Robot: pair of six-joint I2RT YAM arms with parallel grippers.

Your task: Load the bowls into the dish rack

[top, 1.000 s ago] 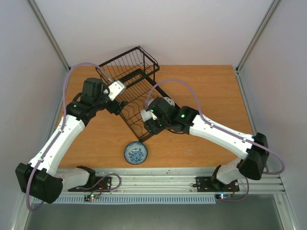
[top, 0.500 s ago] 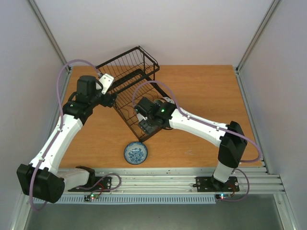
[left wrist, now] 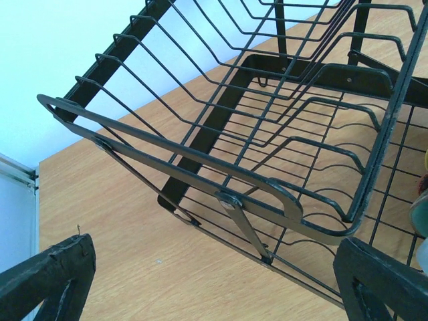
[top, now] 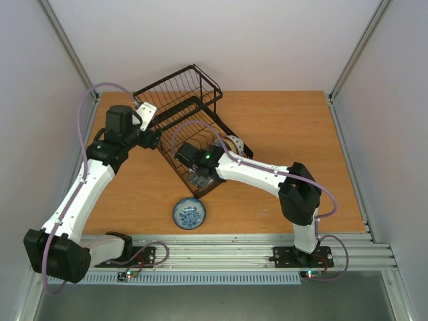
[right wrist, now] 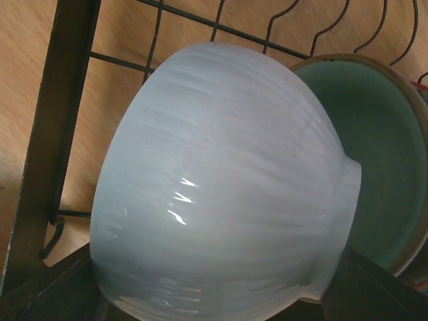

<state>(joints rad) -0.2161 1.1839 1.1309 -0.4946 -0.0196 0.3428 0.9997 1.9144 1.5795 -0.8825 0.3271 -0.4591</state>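
Right gripper point(right wrist: 221, 284) is over the 6 o'clock end of the black wire dish rack point(left wrist: 314, 70), jaws clenched on a glossy white ceramic bowl point(right wrist: 221, 180). That's my read from the wrist view: both fingers flank the bowl's lower side.

The bowl is tipped on its side with the foot ring pointing to 3 o'clock. It sits right beside a pale mint-green bowl with a brownish rim point(right wrist: 381, 154) that stands on edge in the rack. I can't tell if the two touch.

Left gripper point(left wrist: 214, 274) hangs at the rack's 9 o'clock side, jaws released and holding nothing. The rack's rim wire is just ahead of it.

The step looks like seating the white bowl in the slot next to the mint one. To do it well:
- Keep the bowl tilted on edge and parallel to the mint bowl.
- Come down slowly until the rim drops between the upright wires.
- Let go only once the wires carry the weight. Glazed ceramic will likely slip or roll if freed early.
- Don't push toward 3 o'clock, or you risk knocking the mint bowl out of its slot.
- Retreat straight back along the approach so the fingers don't snag wire.
- Keep the left arm off the rack. It looks light enough to skid on the wooden table point(top: 294, 127).

A blue-and-white patterned bowl point(top: 189, 213) waits on the table at 6 o'clock from the rack, not yet loaded.
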